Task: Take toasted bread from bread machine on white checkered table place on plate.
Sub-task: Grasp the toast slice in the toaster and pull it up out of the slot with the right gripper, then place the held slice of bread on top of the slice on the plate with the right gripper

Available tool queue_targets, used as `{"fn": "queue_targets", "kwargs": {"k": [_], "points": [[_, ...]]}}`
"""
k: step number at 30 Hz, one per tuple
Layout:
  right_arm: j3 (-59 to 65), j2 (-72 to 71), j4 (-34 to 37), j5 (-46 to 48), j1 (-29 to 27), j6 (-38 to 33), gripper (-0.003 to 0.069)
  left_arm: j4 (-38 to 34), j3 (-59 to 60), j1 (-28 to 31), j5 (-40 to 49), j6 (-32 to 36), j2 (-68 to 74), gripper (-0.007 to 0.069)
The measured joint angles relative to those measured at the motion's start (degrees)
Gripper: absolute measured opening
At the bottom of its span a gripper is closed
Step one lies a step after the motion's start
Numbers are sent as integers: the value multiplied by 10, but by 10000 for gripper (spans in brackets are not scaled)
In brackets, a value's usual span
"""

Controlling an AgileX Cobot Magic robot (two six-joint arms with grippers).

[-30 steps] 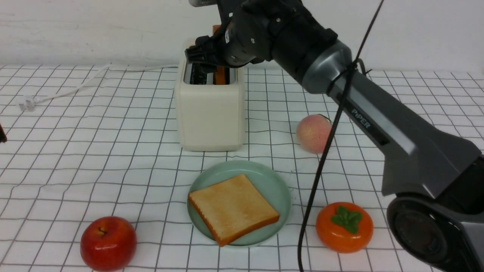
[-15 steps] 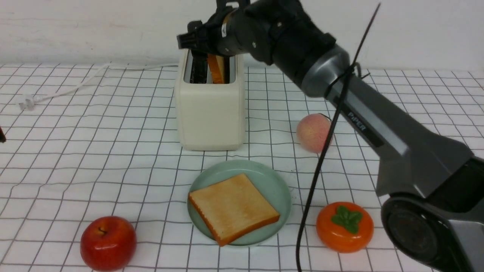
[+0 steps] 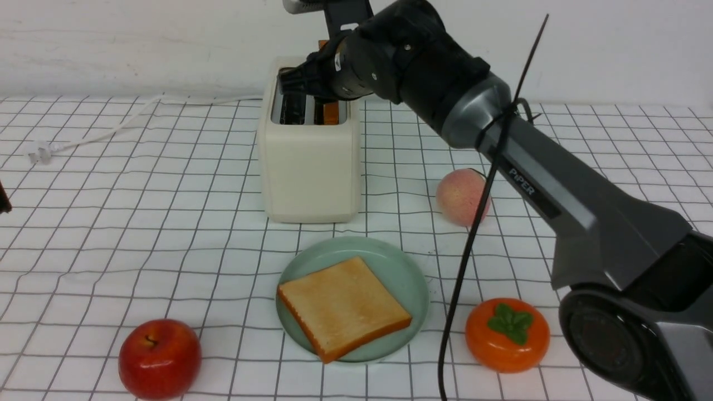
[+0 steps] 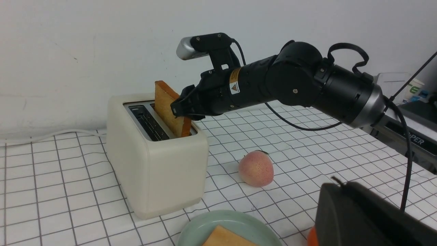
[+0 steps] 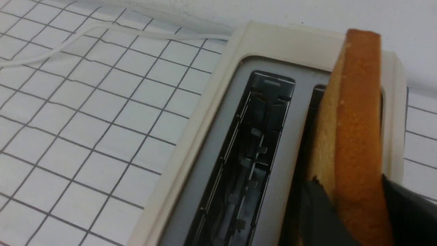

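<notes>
One slice of toasted bread (image 4: pixel 166 108) stands on edge in the bread machine (image 3: pixel 309 167), at upper centre of the front view. It sits in the slot on the frame's right. Its broad faces and long axis run front to back along the slot, and the orange-brown crust edge points up, well clear of the top. The right gripper (image 4: pixel 180 110) clamps this slice, with one dark finger (image 5: pixel 317 212) against each face near its nearer end. The other slot shows only dark metal guides.

The second slice (image 3: pixel 342 306) lies flat on the plate (image 3: pixel 409 278) at lower centre, just in front of the machine, turned so that one corner points toward the bottom edge.

On the white checkered table (image 3: pixel 111 234), a peach (image 3: pixel 462 196) sits right of the machine, a persimmon (image 3: pixel 508 334) right of the plate and a red apple (image 3: pixel 160 357) at lower left. The power cord (image 3: pixel 111 125) trails to the upper left.

The right arm (image 3: pixel 529 184) hides most of the standing slice in the front view, and its black cable (image 3: pixel 473 239) hangs across the peach. The left gripper (image 4: pixel 351 205) appears only as a dark bulk, closed on nothing.
</notes>
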Motion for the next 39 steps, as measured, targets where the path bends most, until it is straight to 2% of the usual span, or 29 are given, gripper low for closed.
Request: {"fn": "queue_targets", "kwargs": {"k": [3,11,14,18,19,21,25,27,31,33,34,37,39], "points": [[0,0,0,0,0,0,120,0,0,0,3,0,0,-13],[1,-20,4,10,0,-10,116,0,0,0,3,0,0,-13],[1,-78,28,40,6,-68,115,0,0,0,3,0,0,-13],[-2,-170,81,154,19,-163,115,3,0,0,3,1,0,-13],[-3,-175,85,154,20,-168,115,3,0,0,3,1,0,-13],[-4,-218,125,232,22,-214,115,6,0,0,6,2,0,-13],[8,-256,148,260,14,-238,115,11,0,0,29,3,0,-13],[41,-277,155,261,6,-240,115,14,0,0,45,3,0,-13],[190,-350,181,261,-15,-248,115,19,0,0,74,3,0,-13],[326,-416,207,259,-35,-261,115,20,0,0,83,3,0,-13],[349,-421,214,259,-39,-262,115,21,0,0,83,3,0,-13],[544,-511,309,203,-75,-292,115,23,0,0,87,2,0,-13],[595,-531,352,177,-82,-310,115,23,0,0,87,2,0,-13]]}}
